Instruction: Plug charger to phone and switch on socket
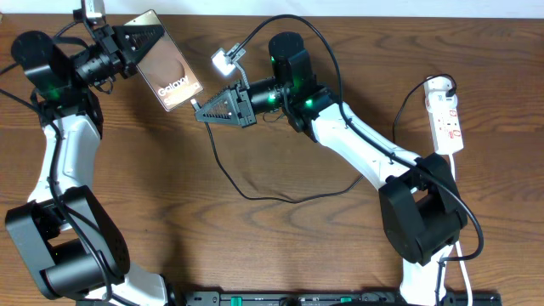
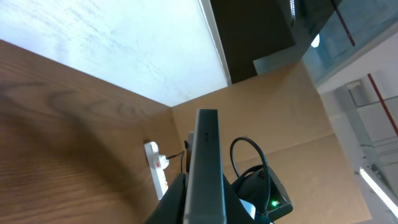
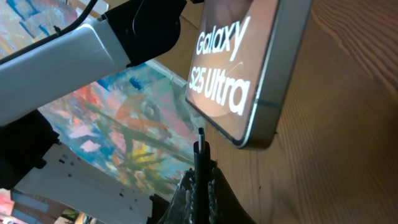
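Right pincer pinches charger tip (near the phone end); left pincer clamps phone.

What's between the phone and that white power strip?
In the overhead view, the right arm lies between the phone and the power strip, its right gripper holding the charger cable.

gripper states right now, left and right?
Left gripper: shut on the phone.
Right gripper: shut on the charger, plug tip near the phone's bottom edge.
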Tool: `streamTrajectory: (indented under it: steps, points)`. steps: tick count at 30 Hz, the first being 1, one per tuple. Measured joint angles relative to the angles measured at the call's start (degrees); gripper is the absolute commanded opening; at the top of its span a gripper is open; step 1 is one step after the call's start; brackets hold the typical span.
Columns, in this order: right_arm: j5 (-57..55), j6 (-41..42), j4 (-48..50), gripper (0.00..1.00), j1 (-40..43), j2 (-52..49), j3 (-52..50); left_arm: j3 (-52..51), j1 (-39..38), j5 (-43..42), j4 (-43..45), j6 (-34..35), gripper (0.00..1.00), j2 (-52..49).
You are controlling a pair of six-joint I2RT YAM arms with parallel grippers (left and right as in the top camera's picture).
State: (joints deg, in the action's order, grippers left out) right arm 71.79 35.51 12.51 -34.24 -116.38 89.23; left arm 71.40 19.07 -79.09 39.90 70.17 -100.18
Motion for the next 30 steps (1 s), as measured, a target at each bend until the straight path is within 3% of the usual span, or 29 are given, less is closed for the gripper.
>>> streamTrajectory:
  steps: [22, 26, 30]
  points:
    - [0.9, 2.1, 2.6, 0.01, 0.0, -0.1, 0.0, 0.0, 0.0, 0.9, 0.0, 1.9, 0.07, 0.0]
    - [2.1, 4.0, 7.2, 0.01, 0.0, -1.2, 0.0, 0.0, 0.0, 1.4, 0.0, 1.9, 0.07, 0.0]
    - [3.9, 9.1, 17.8, 0.01, 0.0, -3.7, 0.0, 0.0, 0.0, 1.5, 0.0, 1.9, 0.08, 0.0]
